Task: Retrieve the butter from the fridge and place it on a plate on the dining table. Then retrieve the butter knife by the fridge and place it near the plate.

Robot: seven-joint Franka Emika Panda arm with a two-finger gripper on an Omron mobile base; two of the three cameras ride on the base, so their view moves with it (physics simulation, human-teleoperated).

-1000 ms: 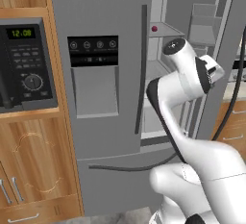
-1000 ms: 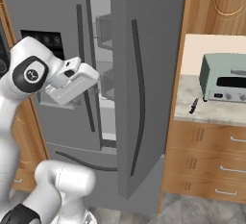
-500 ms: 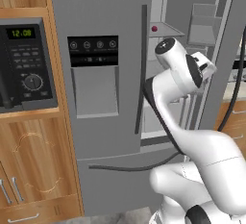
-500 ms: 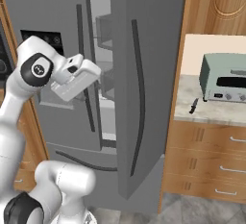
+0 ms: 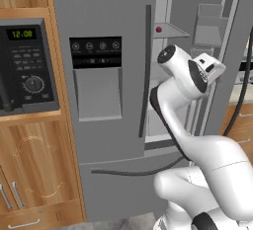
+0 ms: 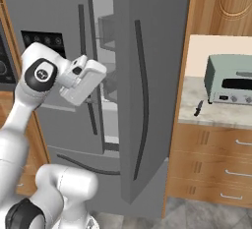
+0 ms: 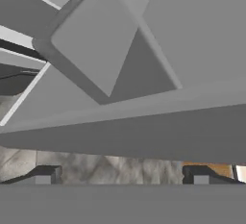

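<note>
The arm has swung its claw (image 7: 122, 175), spread wide and empty, toward the fridge's (image 5: 108, 100) open door (image 6: 147, 75).

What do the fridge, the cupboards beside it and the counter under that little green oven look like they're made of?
The fridge looks like matte grey brushed metal, flat and evenly toned, though it could be painted. The cupboards look like varnished wood, with visible grain and carved swirls. The counter looks like pale polished stone, faintly mottled. The toaster oven seems to be painted metal.
</note>
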